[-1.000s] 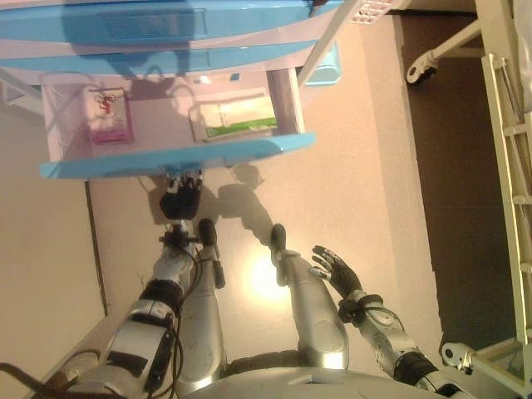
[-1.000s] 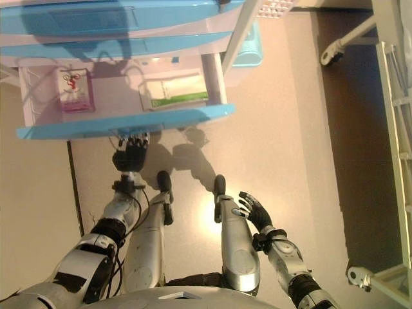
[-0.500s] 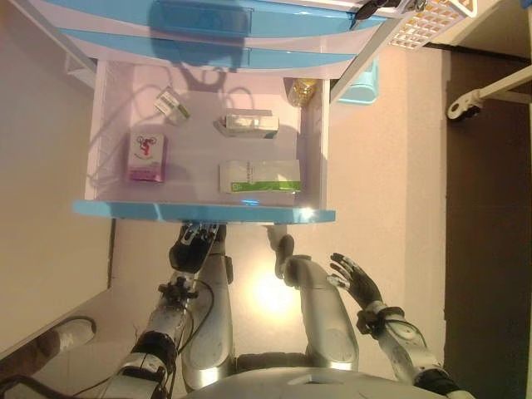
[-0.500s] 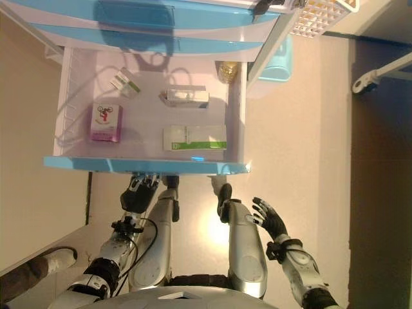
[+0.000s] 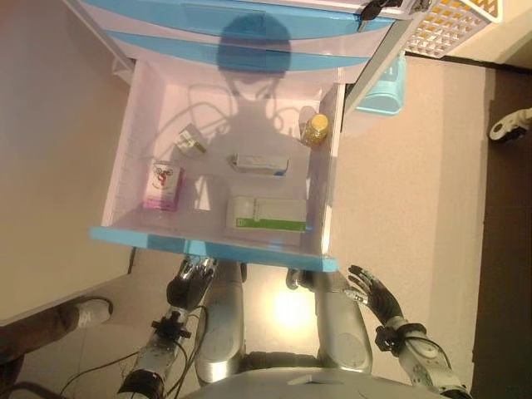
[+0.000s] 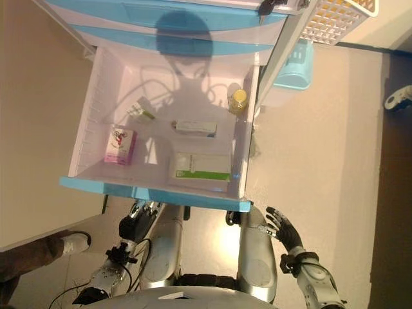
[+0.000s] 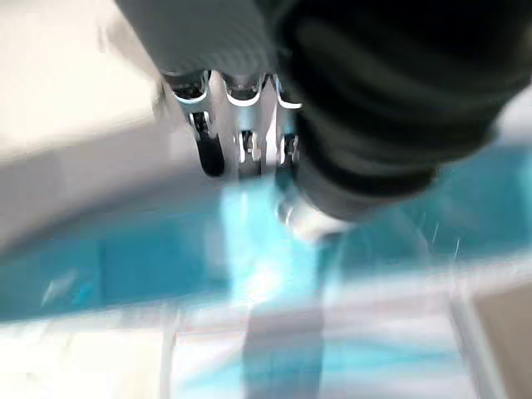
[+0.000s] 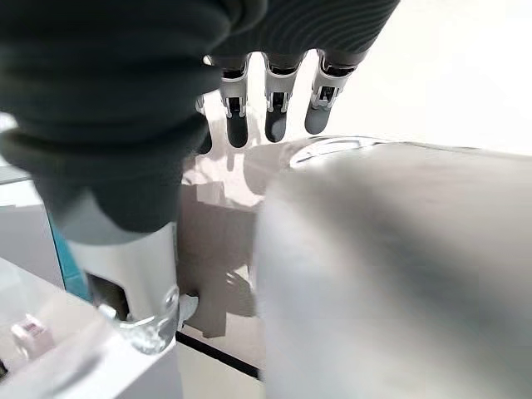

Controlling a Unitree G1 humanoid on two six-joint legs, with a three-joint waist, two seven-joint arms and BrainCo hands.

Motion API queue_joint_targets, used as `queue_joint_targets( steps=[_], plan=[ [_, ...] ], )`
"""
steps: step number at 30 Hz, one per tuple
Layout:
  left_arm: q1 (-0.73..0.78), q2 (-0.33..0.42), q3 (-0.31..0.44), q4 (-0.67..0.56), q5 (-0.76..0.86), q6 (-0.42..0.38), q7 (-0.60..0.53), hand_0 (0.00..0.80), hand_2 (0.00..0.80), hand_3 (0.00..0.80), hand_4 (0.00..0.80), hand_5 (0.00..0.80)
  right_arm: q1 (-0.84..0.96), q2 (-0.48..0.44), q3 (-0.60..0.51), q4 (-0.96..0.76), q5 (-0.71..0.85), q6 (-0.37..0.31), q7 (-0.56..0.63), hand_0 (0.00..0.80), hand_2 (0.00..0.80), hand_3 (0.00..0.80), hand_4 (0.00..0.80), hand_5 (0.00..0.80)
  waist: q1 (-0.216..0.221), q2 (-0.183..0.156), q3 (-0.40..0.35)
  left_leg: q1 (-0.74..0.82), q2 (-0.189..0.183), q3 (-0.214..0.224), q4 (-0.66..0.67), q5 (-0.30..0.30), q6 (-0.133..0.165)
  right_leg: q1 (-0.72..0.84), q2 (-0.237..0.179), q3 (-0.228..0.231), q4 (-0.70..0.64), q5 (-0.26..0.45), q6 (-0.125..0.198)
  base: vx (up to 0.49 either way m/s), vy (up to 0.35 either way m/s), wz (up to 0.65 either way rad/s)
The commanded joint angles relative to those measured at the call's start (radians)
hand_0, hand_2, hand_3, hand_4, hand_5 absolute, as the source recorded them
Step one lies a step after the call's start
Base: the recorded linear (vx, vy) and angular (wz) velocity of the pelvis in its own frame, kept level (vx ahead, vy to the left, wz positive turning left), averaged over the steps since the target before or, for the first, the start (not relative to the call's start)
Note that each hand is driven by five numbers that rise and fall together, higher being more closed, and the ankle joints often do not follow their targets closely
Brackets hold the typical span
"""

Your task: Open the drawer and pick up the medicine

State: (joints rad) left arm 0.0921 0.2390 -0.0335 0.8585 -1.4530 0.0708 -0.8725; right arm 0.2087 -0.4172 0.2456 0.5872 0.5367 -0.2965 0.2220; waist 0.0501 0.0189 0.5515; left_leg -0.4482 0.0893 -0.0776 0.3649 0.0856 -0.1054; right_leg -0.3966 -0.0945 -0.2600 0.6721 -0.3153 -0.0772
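The white drawer (image 5: 133,158) with a blue front (image 5: 208,248) stands pulled out of the cabinet. In it lie a pink box (image 5: 162,184), a green-and-white box (image 5: 268,214), a small white box (image 5: 260,163), a small packet (image 5: 191,140) and a yellow-capped bottle (image 5: 316,129). My left hand (image 5: 189,278) is just under the blue front's lower edge; its wrist view shows that blue front (image 7: 166,258) close ahead. My right hand (image 5: 372,291) hangs open and empty to the lower right, apart from the drawer.
Closed blue drawers (image 5: 249,17) sit above the open one. A light blue bin (image 5: 384,87) stands on the floor right of the cabinet, a white lattice basket (image 5: 453,25) above it. A person's shoe (image 5: 87,312) is at the lower left. A caster (image 5: 507,125) is at the right edge.
The whole picture has shifted: the camera moved, so I now look deeper into the drawer. The drawer stands further out than a second ago. My left hand stays under its front.
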Motion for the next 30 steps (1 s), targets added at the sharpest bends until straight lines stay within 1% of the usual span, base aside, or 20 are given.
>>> queue_joint_targets(
  steps=[1,4,6,9,12,14,15,17,18,19,21,22,23,25,27,28,29,30],
  plan=[
    [0.190,0.021,0.033,0.005,0.021,0.043,0.079,0.000,0.000,0.000,0.000,0.000,0.123,-0.007,-0.015,-0.064,-0.010,-0.042,0.030,0.000,0.000,0.000,0.000,0.000,-0.002,-0.020,-0.032,-0.059,-0.065,0.046,0.139,-0.037,0.079,0.054,0.021,0.027,-0.099,0.086,0.023,0.089,0.005,0.06],
    [0.203,0.011,0.045,0.036,0.042,0.057,0.141,0.000,0.000,0.000,0.000,0.000,0.130,0.001,-0.022,-0.055,-0.006,-0.047,0.027,0.000,0.000,0.000,0.000,0.000,-0.001,-0.016,-0.032,-0.059,-0.072,0.046,0.151,-0.028,0.077,0.062,0.018,0.027,-0.093,0.084,0.023,0.067,-0.002,0.03],
    [0.211,0.006,0.060,0.073,0.092,0.075,0.166,0.000,0.000,0.000,0.000,0.000,0.133,0.004,-0.029,-0.048,-0.010,-0.053,0.021,0.000,0.000,0.000,0.000,0.000,0.000,-0.016,-0.032,-0.058,-0.075,0.048,0.161,-0.022,0.077,0.071,0.015,0.025,-0.092,0.084,0.022,0.062,-0.007,0.01],
    [0.219,-0.003,0.076,0.113,0.129,0.109,0.179,0.000,0.000,0.000,0.000,0.000,0.138,0.007,-0.037,-0.040,-0.017,-0.064,0.010,0.000,0.000,0.000,0.000,0.000,0.000,-0.016,-0.032,-0.054,-0.080,0.047,0.169,-0.019,0.077,0.078,0.013,0.026,-0.089,0.084,0.023,0.065,-0.005,0.01],
    [0.236,-0.010,0.082,0.167,0.247,0.151,0.209,0.000,0.000,0.000,0.000,0.000,0.150,0.000,-0.062,-0.044,-0.006,-0.077,0.004,0.000,0.000,0.000,0.000,0.000,0.000,-0.018,-0.032,-0.048,-0.081,0.051,0.182,-0.013,0.076,0.099,0.011,0.024,-0.092,0.086,0.023,0.077,-0.019,-0.01],
    [0.246,-0.006,0.075,0.180,0.303,0.133,0.223,0.000,0.000,0.000,0.000,0.000,0.161,-0.010,-0.074,-0.055,-0.013,-0.091,-0.003,0.000,0.000,0.000,0.000,0.000,0.000,-0.019,-0.032,-0.047,-0.078,0.052,0.190,-0.008,0.074,0.108,0.011,0.023,-0.089,0.085,0.023,0.087,-0.024,0.00],
    [0.254,-0.003,0.074,0.180,0.305,0.122,0.221,0.000,0.000,0.000,0.000,0.000,0.168,-0.016,-0.085,-0.070,-0.010,-0.090,-0.009,0.000,0.000,0.000,0.000,0.000,-0.001,-0.020,-0.032,-0.043,-0.076,0.053,0.190,-0.001,0.072,0.116,0.011,0.022,-0.092,0.088,0.024,0.092,-0.026,0.00],
    [0.269,0.008,0.075,0.174,0.322,0.119,0.249,0.000,0.000,0.000,0.000,0.000,0.179,-0.031,-0.108,-0.100,-0.014,-0.118,-0.042,0.000,0.000,0.000,0.000,0.000,0.000,-0.022,-0.032,-0.037,-0.076,0.053,0.191,-0.006,0.074,0.126,0.009,0.023,-0.096,0.092,0.028,0.083,-0.021,0.00],
    [0.282,0.013,0.085,0.173,0.337,0.124,0.261,0.000,0.000,0.000,0.000,0.000,0.193,-0.045,-0.129,-0.130,0.002,-0.112,-0.049,0.000,0.000,0.000,0.000,0.000,0.000,-0.023,-0.032,-0.032,-0.077,0.053,0.193,-0.006,0.074,0.138,0.008,0.022,-0.101,0.096,0.031,0.102,-0.018,0.01],
    [0.298,0.015,0.094,0.176,0.349,0.118,0.277,0.000,0.000,0.000,0.000,0.000,0.208,-0.060,-0.154,-0.165,0.011,-0.149,-0.077,0.000,0.000,0.000,0.000,0.000,-0.001,-0.025,-0.032,-0.027,-0.078,0.053,0.196,-0.007,0.074,0.148,0.007,0.023,-0.104,0.098,0.033,0.124,-0.016,0.00],
    [0.347,0.018,0.109,0.188,0.372,0.097,0.265,0.000,0.000,0.000,0.000,0.000,0.253,-0.103,-0.220,-0.287,-0.002,-0.182,-0.103,0.000,0.000,0.000,0.000,0.000,-0.005,-0.031,-0.032,-0.013,-0.075,0.054,0.194,-0.014,0.077,0.165,0.004,0.027,-0.106,0.099,0.038,0.110,-0.003,-0.02],
    [0.367,0.020,0.117,0.199,0.387,0.089,0.264,0.000,0.000,0.000,0.000,0.000,0.279,-0.124,-0.255,-0.359,-0.024,-0.199,-0.118,0.000,0.000,0.000,0.000,0.000,-0.007,-0.034,-0.032,-0.006,-0.074,0.056,0.192,-0.017,0.079,0.172,0.002,0.029,-0.106,0.099,0.042,0.086,0.016,-0.05],
    [0.385,0.020,0.129,0.215,0.404,0.083,0.267,0.000,0.000,0.000,0.000,0.000,0.300,-0.146,-0.291,-0.426,-0.094,-0.234,-0.147,0.000,0.000,0.000,0.000,0.000,-0.011,-0.036,-0.032,0.003,-0.073,0.060,0.188,-0.019,0.080,0.179,-0.001,0.031,-0.106,0.099,0.047,0.090,0.029,-0.05],
    [0.404,0.024,0.165,0.236,0.435,0.082,0.272,0.000,0.000,0.000,0.000,0.000,0.331,-0.189,-0.358,-0.526,-0.226,-0.277,-0.195,0.000,0.000,0.000,0.000,0.000,-0.016,-0.042,-0.032,0.022,-0.071,0.064,0.180,-0.017,0.079,0.195,-0.005,0.036,-0.109,0.101,0.057,0.089,0.036,-0.06],
    [0.420,0.030,0.194,0.239,0.455,0.086,0.267,0.000,0.000,0.000,0.000,0.000,0.358,-0.247,-0.417,-0.625,-0.334,-0.282,-0.252,0.000,0.000,0.000,0.000,0.000,-0.015,-0.046,-0.032,0.048,-0.067,0.066,0.162,-0.019,0.077,0.217,-0.010,0.037,-0.115,0.101,0.067,0.083,0.036,-0.04],
    [0.423,0.031,0.198,0.237,0.458,0.089,0.268,0.000,0.000,0.000,0.000,0.000,0.366,-0.264,-0.434,-0.646,-0.329,-0.271,-0.253,0.000,0.000,0.000,0.000,0.000,-0.014,-0.047,-0.032,0.054,-0.067,0.067,0.158,-0.020,0.076,0.223,-0.011,0.037,-0.118,0.101,0.069,0.097,0.058,-0.03],
    [0.433,0.031,0.212,0.236,0.473,0.095,0.277,0.000,0.000,0.000,0.000,0.000,0.383,-0.325,-0.490,-0.703,-0.420,-0.272,-0.272,0.000,0.000,0.000,0.000,0.000,-0.011,-0.049,-0.034,0.076,-0.068,0.071,0.140,-0.026,0.076,0.242,-0.015,0.040,-0.130,0.103,0.079,0.072,0.050,-0.01],
    [0.437,0.034,0.212,0.235,0.484,0.094,0.277,0.000,0.000,0.000,0.000,0.000,0.390,-0.363,-0.512,-0.746,-0.468,-0.250,-0.281,0.000,0.000,0.000,0.000,0.000,-0.008,-0.051,-0.037,0.084,-0.069,0.073,0.130,-0.033,0.078,0.246,-0.018,0.041,-0.135,0.104,0.084,0.078,0.057,0.00]
  ],
)
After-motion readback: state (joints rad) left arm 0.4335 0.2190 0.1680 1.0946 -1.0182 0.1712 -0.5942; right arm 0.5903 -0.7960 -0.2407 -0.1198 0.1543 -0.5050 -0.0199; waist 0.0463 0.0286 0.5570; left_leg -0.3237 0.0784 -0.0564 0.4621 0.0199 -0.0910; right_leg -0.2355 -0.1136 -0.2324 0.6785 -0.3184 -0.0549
